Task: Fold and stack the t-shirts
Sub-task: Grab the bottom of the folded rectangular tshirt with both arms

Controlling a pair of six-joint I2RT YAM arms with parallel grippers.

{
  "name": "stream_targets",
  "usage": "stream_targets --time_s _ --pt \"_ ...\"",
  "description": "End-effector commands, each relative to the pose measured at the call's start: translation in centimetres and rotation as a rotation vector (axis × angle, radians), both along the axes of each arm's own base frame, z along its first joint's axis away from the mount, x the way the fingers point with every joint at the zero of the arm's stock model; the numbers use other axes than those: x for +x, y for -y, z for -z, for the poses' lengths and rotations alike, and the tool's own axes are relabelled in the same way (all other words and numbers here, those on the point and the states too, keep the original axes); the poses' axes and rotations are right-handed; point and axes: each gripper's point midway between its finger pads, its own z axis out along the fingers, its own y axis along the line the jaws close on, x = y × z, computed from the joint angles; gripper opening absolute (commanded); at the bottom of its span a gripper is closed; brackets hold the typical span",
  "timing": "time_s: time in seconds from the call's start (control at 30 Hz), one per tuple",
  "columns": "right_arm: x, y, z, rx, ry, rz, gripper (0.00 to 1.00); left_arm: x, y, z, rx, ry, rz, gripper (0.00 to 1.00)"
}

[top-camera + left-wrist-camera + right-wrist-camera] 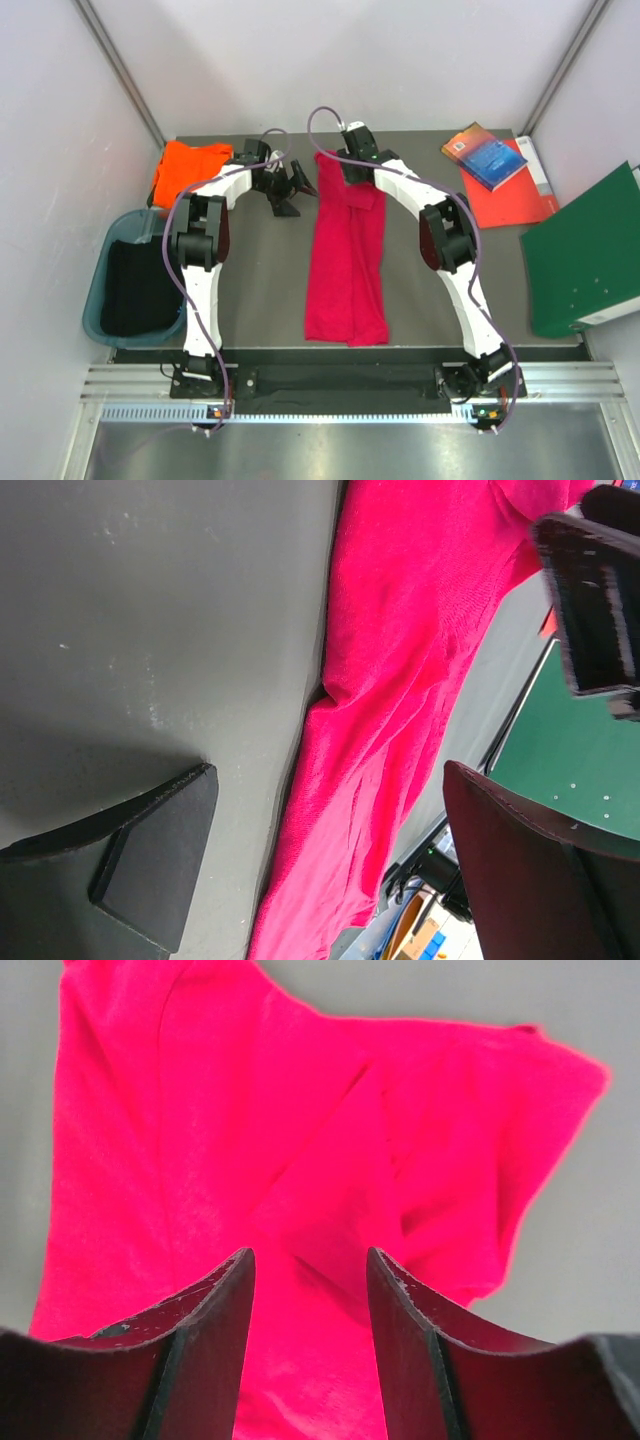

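Crimson t-shirt (pixel 345 265) is laid lengthwise on the middle of the table (pixel 260 290), narrowed into a long strip and judged ready for an end-to-end fold. Right gripper (pixel 310 1255) is held low over its far end, jaws about half parted, with no cloth seen pinched. Left gripper (pixel 288 188) is spread fully just left of the strip and is empty. Orange t-shirt (pixel 185 165) is bunched in the far-left corner. Books (pixel 490 160), green binder (pixel 590 250) and bin (pixel 95 290) are set well apart, and no obstruction is judged.

Green binder (pixel 585 255), blue book (pixel 487 155), red book (pixel 512 200); teal bin (pixel 93 300) left.
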Motion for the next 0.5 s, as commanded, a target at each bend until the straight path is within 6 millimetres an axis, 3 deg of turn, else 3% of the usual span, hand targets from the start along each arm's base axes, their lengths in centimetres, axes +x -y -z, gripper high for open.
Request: stream_targets --time_s 0.0,0.17,0.23,0.37,0.47 --pt "0.5 -1.3 0.6 0.060 -0.005 -0.013 0.49 0.3 -0.2 -0.1 0.005 0.011 0.012 0.99" --pt "0.3 -1.2 2.6 0.060 -0.044 -0.011 0.45 0.1 -0.4 0.0 0.016 0.007 0.013 0.99" --pt "0.3 -1.0 2.9 0.064 -0.052 -0.006 0.38 0.1 -0.3 0.0 0.015 0.005 0.011 0.99" --pt "0.5 -0.4 3.0 0.072 -0.055 0.014 0.09 0.1 -0.4 0.0 0.017 0.007 0.010 0.99" --pt "0.7 0.0 2.8 0.070 -0.048 0.035 0.05 0.1 -0.4 0.0 0.020 0.008 0.009 0.99"
